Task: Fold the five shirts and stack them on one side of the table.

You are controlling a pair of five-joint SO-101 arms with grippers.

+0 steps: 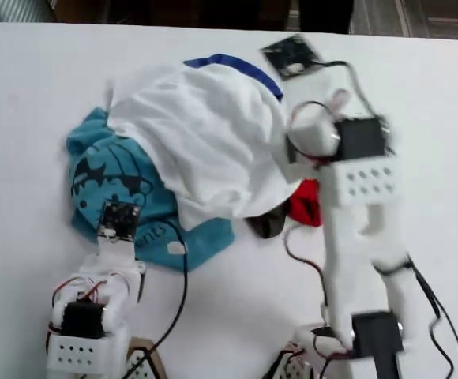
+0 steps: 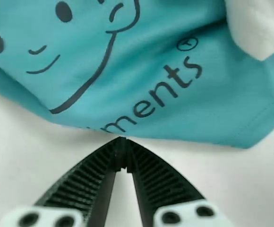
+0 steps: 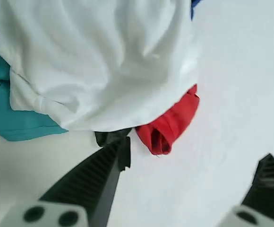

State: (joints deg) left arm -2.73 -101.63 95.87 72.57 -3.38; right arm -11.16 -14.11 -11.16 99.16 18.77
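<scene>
Shirts lie heaped in the middle of the flat white table (image 1: 39, 79), none of them folded. On top is a crumpled white shirt (image 1: 205, 134) of soft cloth, spread over most of the heap. Under it, toward the left arm's side, lies a teal shirt (image 1: 106, 178) printed with a dark line drawing and dark lettering, its hem nearest the arms flat on the table. A narrow blue strip (image 1: 237, 65) of cloth shows along the far edge of the white shirt. On the right arm's side a bunched red shirt (image 1: 306, 201) pokes out from under the white one, one end rolled into an open tube. Just beside it a small dark scrap (image 1: 267, 223) sticks out from below the white hem. It may be another garment, but too little shows to be sure.

The left gripper (image 2: 122, 142) is clenched, its black ribbed fingers pressed together with nothing between them. Its tips are over bare table just short of the teal shirt's hem, apart from the cloth.

The right gripper (image 3: 197, 151) is released, jaws spread wide and gripping nothing. It hangs over the table beside the red shirt, one black fingertip near the dark scrap and the other well out over bare table.
</scene>
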